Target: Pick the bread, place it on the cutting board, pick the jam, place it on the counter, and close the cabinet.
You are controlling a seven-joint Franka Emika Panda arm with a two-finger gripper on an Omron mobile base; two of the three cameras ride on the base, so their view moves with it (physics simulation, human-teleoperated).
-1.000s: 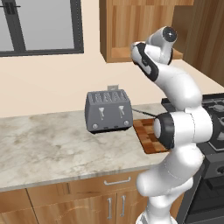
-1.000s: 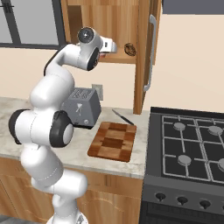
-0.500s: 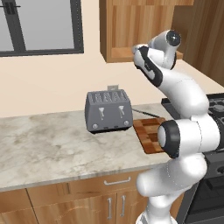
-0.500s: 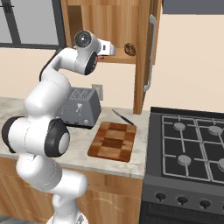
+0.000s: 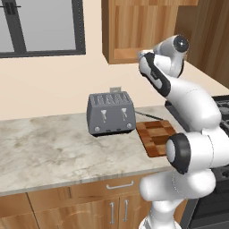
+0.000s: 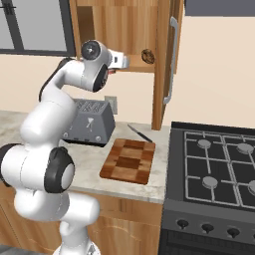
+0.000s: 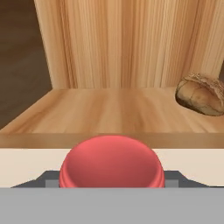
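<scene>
The jam shows as a red dome close up between my fingertips, hanging in front of the shelf's front edge. My gripper is shut on it, just outside the open cabinet. The bread, a knotted brown lump, lies on the cabinet shelf to the right; the right base view shows the bread just past my gripper. The chequered cutting board lies bare on the counter below, beside the stove.
A grey toaster stands on the counter left of the cutting board. A knife lies behind the board. The cabinet door with its bar handle swings out above the board. The stove is on the right.
The arm has drawn back a little from the cabinet, its upper joint shifting slightly left and down in the right base view. The bread has not moved.
</scene>
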